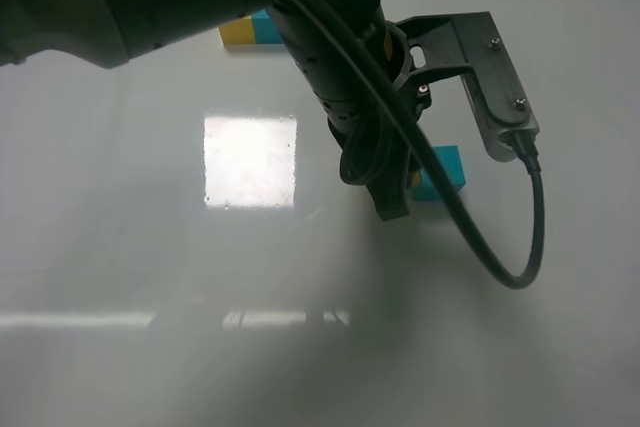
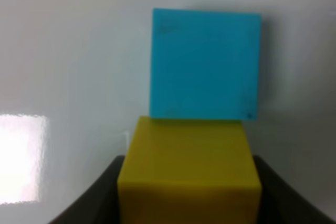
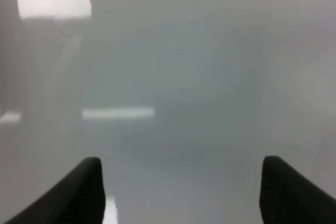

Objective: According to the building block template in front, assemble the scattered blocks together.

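Note:
The template, a joined yellow [image 1: 238, 33] and teal [image 1: 264, 26] bar, lies at the back of the table, partly hidden by my left arm. My left gripper [image 1: 398, 199] reaches across to the right of centre. In the left wrist view it [image 2: 189, 195] is shut on the loose yellow cube [image 2: 189, 166], its dark fingers [image 2: 97, 198] on either side. The yellow cube's far face touches the loose teal cube [image 2: 206, 64], which rests on the table [image 1: 446, 171]. My right gripper [image 3: 181, 182] is open and empty over bare table; it does not show in the exterior view.
The glossy grey-white table [image 1: 150, 247] carries a bright square light reflection [image 1: 250, 160] left of centre. My left arm's dark body, camera bracket [image 1: 490, 77] and cable [image 1: 500, 267] hang over the middle.

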`<action>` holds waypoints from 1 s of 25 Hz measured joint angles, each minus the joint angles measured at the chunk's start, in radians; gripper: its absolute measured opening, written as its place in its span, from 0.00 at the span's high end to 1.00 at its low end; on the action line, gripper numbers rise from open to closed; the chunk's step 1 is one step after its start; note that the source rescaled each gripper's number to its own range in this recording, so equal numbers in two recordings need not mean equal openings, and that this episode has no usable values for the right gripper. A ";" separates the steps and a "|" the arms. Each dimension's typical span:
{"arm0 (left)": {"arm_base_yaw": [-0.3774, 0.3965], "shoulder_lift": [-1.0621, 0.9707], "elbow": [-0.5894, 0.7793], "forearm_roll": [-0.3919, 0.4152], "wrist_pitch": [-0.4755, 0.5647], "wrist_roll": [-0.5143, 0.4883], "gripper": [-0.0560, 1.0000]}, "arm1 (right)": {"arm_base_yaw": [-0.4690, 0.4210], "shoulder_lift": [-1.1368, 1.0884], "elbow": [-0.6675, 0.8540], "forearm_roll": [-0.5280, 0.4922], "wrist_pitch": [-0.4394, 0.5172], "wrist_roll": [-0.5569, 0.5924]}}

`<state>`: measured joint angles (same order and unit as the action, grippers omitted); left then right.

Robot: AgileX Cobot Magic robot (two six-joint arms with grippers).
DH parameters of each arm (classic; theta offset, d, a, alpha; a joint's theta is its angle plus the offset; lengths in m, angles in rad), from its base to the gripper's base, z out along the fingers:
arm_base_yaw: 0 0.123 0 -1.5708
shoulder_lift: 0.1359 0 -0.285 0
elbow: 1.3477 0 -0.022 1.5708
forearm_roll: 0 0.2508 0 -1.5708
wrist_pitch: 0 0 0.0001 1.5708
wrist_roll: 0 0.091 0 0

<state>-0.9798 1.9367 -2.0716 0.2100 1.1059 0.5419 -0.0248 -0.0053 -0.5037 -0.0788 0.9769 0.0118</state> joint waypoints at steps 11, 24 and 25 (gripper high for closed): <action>0.000 0.014 0.000 -0.021 -0.004 0.000 0.89 | 0.000 0.000 0.000 0.000 0.000 0.000; 0.000 0.020 0.000 -0.024 -0.023 0.003 0.89 | 0.000 0.000 0.000 0.000 0.000 0.000; 0.000 0.020 0.000 -0.024 -0.027 0.003 0.89 | 0.000 0.000 0.000 0.000 0.000 0.000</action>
<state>-0.9798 1.9566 -2.0716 0.1862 1.0790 0.5449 -0.0248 -0.0053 -0.5037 -0.0788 0.9769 0.0118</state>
